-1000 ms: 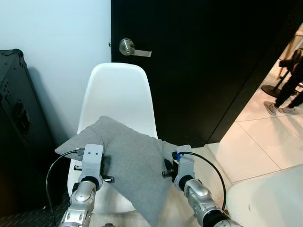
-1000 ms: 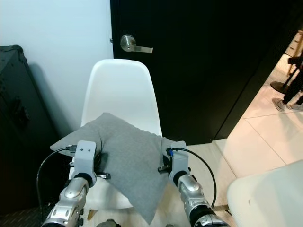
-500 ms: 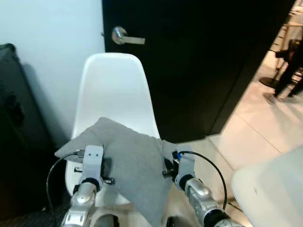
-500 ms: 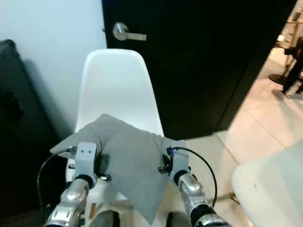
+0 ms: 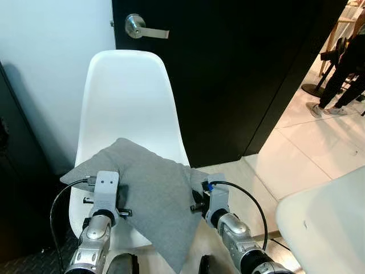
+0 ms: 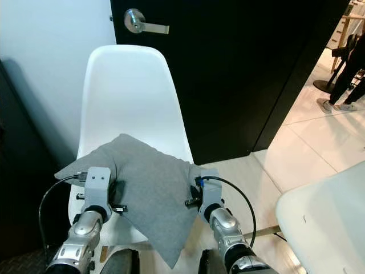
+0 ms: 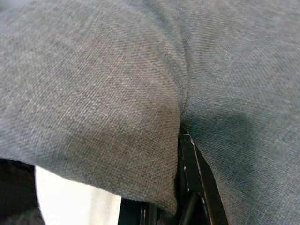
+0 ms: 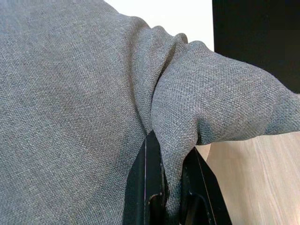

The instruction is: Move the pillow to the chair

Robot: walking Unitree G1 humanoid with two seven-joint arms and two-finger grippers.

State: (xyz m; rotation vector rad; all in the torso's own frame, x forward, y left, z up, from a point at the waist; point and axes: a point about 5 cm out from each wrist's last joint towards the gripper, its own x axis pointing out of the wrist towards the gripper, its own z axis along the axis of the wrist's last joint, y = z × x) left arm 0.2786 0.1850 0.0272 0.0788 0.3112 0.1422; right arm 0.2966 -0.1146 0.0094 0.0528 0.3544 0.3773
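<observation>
Grey woven fabric pillow (image 5: 151, 197) hangs over the seat front of the white moulded plastic chair (image 5: 126, 108), pinched at 2 edges: left gripper (image 7: 185, 154) and right gripper (image 8: 164, 180) both clamped on cloth. Advise carrying it further in over the seat, level, before both release together.

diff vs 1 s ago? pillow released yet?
Not released. The view has shifted: the white chair sits larger and nearer, so the robot has closed in on it. Both the left gripper and right gripper stay shut on the grey pillow, held over the seat as before.
</observation>
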